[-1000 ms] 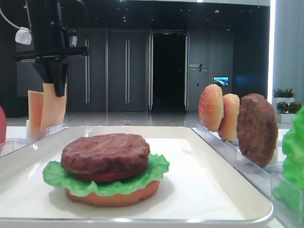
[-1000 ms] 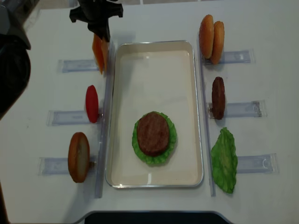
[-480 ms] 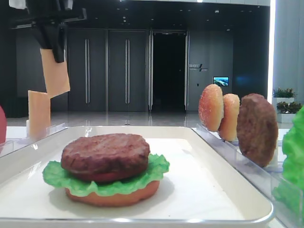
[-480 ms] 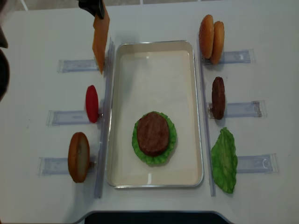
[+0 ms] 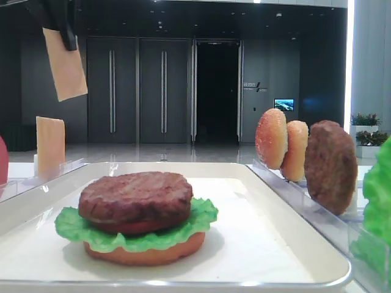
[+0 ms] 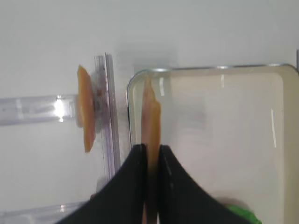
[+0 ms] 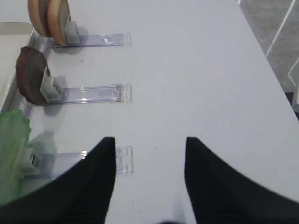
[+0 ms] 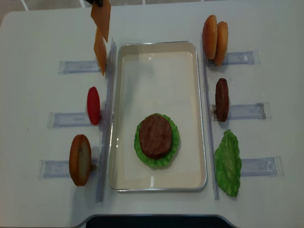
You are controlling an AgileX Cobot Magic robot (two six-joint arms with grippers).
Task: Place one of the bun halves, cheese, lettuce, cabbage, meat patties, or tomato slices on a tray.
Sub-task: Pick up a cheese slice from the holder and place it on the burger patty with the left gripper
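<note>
My left gripper [image 6: 150,148] is shut on a pale orange cheese slice [image 5: 65,68], which hangs edge-down high above the far left corner of the white tray [image 8: 156,44]. In the left wrist view the held cheese [image 6: 151,109] shows edge-on over the tray's corner [image 6: 135,79]. A twin cheese slice [image 8: 99,54] stands in its clear rack just left of the tray. On the tray sits a stack with a meat patty [image 8: 155,135] on top of lettuce [image 5: 201,215] and a flat bun half. My right gripper [image 7: 150,142] is open over bare table, holding nothing.
Left of the tray stand a tomato slice [image 8: 93,105] and a bun half [image 8: 80,159] in clear racks. On the right are two bun halves [image 8: 214,33], a patty [image 8: 222,99] and a lettuce leaf [image 8: 228,164]. Long clear strips run along both tray sides.
The left gripper has lifted the cheese slice up out of its rack, well above the twin slice, and slightly away from the tray. The arm has risen almost out of both exterior views.
</note>
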